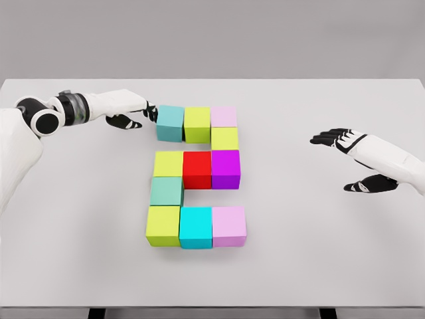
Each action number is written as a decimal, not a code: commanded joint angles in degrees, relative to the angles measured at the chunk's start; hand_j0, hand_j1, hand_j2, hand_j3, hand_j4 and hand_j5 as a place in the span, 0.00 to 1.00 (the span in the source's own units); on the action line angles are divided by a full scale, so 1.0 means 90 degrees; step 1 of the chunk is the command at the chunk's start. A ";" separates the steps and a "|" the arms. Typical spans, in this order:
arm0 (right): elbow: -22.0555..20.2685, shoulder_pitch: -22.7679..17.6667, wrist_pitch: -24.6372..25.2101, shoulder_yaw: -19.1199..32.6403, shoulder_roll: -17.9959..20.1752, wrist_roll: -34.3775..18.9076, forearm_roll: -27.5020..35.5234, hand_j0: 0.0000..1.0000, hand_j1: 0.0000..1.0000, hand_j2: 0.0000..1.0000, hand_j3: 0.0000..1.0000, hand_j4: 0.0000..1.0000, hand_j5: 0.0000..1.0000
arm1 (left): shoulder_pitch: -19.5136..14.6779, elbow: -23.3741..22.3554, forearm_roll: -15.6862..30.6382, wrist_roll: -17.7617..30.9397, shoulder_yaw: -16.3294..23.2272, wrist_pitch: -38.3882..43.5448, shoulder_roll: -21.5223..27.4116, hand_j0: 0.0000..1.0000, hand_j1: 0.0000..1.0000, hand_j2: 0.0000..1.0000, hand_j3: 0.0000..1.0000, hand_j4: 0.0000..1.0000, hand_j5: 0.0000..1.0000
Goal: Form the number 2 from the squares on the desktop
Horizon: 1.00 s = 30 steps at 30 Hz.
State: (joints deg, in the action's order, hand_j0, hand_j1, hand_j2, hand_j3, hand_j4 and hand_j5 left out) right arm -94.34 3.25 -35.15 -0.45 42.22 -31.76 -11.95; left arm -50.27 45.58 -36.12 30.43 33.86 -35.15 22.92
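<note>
Eleven coloured cubes on pale grey worktop point(332, 266) form digit 2, as we read it. Nearest row: lime cube point(163, 226), cyan cube point(196, 226), pink cube point(228, 226). Above: mint cube point(166, 191). Middle row: yellow-green cube point(169, 164), red cube point(197, 169), magenta cube point(226, 168). Farther: yellow cube point(225, 138). Top row: teal cube point(170, 123), olive-lime cube point(197, 124), pale pink cube point(224, 116). Right hand point(352, 163) released, fingers spread, well apart from cubes. Left hand point(136, 114) holds nothing, fingertips against teal cube.

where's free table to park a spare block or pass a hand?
Bare: the table along the near edge below the bottom row, the strip between the purple block and the right hand, and lower left. Crowded: the top left, where the left hand meets the teal block.
</note>
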 commanded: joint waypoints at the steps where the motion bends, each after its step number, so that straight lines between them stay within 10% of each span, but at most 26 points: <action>1: -0.0006 0.0000 0.0017 0.0001 0.0006 0.0003 0.0049 1.00 1.00 1.00 1.00 1.00 1.00 | 0.0000 0.0003 0.0039 -0.0002 -0.0013 0.0016 0.0002 0.60 0.60 0.60 0.60 0.60 0.60; 30: -0.0006 -0.0049 0.0017 0.0010 -0.0033 0.0013 0.0068 1.00 1.00 1.00 1.00 1.00 1.00 | 0.0049 0.0062 0.0029 -0.0002 -0.0013 0.0016 0.0012 0.63 0.63 0.63 0.63 0.63 0.63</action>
State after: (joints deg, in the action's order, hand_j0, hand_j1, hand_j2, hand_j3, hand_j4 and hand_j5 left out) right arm -94.40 2.81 -35.15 -0.38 41.85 -31.71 -11.78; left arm -49.83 46.14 -36.17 30.43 33.86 -35.14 23.00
